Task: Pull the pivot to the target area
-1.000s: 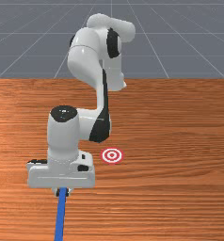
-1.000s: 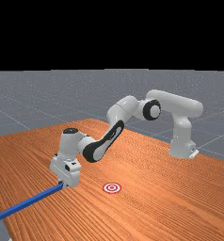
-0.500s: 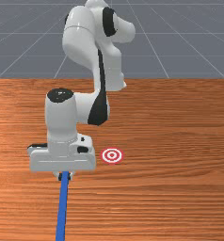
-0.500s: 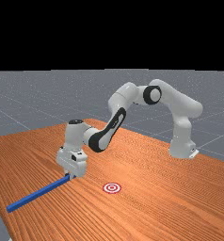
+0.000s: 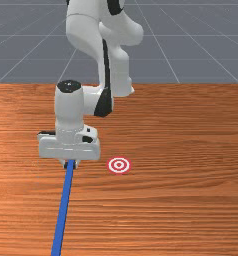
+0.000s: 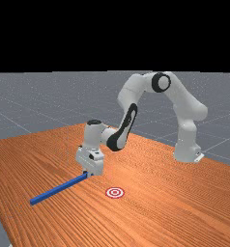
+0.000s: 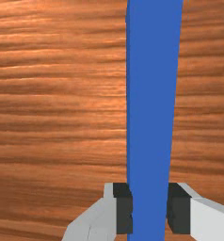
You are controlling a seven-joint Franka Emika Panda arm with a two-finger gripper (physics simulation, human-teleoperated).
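Blue bar (image 5: 63,210), one, gripped by one tool (image 5: 70,164), one round target (image 5: 119,165)

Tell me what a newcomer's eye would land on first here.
First, probably the long blue bar, one end held in the two-finger gripper. Next, the white and grey robot arm arching across the far view, and the round red and white target, to the front view's right of the bar on the wooden table.

No legible words or numbers, red-and-white bullseye sign (image 5: 119,165), flat on orange-brown wooden table (image 5: 191,215)
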